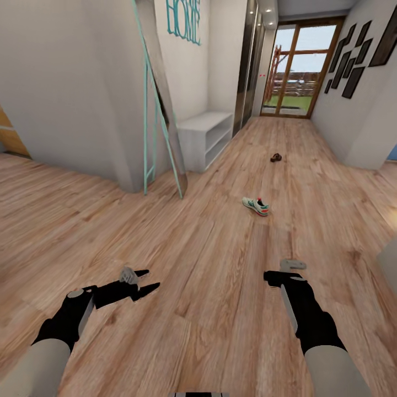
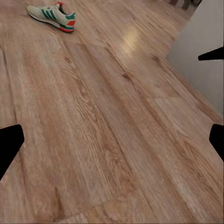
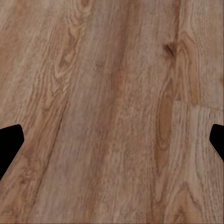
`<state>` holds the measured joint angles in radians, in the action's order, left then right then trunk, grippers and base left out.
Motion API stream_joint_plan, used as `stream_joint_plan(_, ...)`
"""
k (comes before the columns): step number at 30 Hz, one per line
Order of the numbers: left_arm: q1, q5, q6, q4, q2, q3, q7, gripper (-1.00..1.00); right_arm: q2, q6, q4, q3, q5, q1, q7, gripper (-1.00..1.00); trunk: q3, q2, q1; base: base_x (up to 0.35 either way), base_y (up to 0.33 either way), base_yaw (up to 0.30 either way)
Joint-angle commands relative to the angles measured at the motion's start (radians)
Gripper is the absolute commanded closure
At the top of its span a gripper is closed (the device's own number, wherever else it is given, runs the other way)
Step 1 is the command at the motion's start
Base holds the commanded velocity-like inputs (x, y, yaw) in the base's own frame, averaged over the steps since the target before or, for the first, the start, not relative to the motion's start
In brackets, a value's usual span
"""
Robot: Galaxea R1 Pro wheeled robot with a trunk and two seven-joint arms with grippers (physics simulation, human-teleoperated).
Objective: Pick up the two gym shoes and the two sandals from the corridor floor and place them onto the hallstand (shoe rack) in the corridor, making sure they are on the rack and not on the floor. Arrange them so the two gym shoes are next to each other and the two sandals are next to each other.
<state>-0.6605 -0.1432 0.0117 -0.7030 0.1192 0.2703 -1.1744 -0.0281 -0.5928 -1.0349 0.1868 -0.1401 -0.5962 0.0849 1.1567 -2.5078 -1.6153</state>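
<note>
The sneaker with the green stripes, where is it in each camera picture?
Head view: the gym shoe lies on the corridor floor, right of centre, ahead of both grippers.
Left wrist view: the same shoe sits at the upper left corner.
Right wrist view: bare planks, no shoe here.
Shared landmark: the wood-grain floor planks.

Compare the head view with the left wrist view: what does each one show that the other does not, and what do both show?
Head view alone: the shoe rack by the wall, a dark sandal farther down the corridor, the leaning mirror, the glass door, and both open grippers, left and right. Left wrist view alone: a close look at the floor grain between its dark fingertips. Both: the white and green sneaker lying on the wooden floor.
</note>
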Motion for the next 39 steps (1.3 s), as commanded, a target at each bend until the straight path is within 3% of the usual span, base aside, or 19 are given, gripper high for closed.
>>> stream_joint_plan(1,-0.001,-0.009,0.001,-0.002,0.004,0.036,0.005,-1.00,-0.001,-0.005,0.000,0.002,-0.010,-0.001,-0.004,-1.00,0.001,0.000,0.000,0.346,-0.097,0.000)
stream_joint_plan(4,-0.001,-0.009,0.000,-0.002,0.009,0.096,0.058,-1.00,-0.001,-0.005,0.001,0.002,-0.010,-0.001,-0.004,-1.00,0.001,0.000,0.000,0.346,-0.097,0.000)
stream_joint_plan(5,-0.001,-0.009,-0.001,-0.002,0.010,0.135,0.143,-1.00,-0.001,-0.005,0.003,0.002,-0.011,-0.001,-0.004,-1.00,0.001,0.000,0.000,0.346,-0.099,0.000)
stream_joint_plan(8,-0.001,-0.009,-0.003,-0.003,0.007,0.152,0.236,-1.00,-0.001,-0.005,0.005,0.002,-0.011,-0.001,-0.004,-1.00,0.001,0.000,0.000,0.346,-0.099,0.000)
stream_joint_plan(12,-0.001,-0.009,-0.004,-0.003,-0.001,0.158,0.295,-1.00,-0.001,-0.005,0.005,0.002,-0.011,-0.001,-0.004,-1.00,0.001,0.000,0.000,0.346,-0.102,0.000)
stream_joint_plan(19,-0.001,-0.009,-0.004,-0.003,-0.005,0.162,0.335,-1.00,-0.001,-0.005,0.004,0.002,-0.011,-0.001,-0.004,-1.00,0.001,0.000,0.000,0.346,-0.111,0.000)
stream_joint_plan(39,-0.001,-0.008,-0.004,-0.001,-0.006,0.164,0.343,-1.00,-0.001,-0.005,-0.002,0.000,-0.012,-0.001,-0.003,-1.00,0.001,0.000,0.000,0.319,-0.207,0.000)
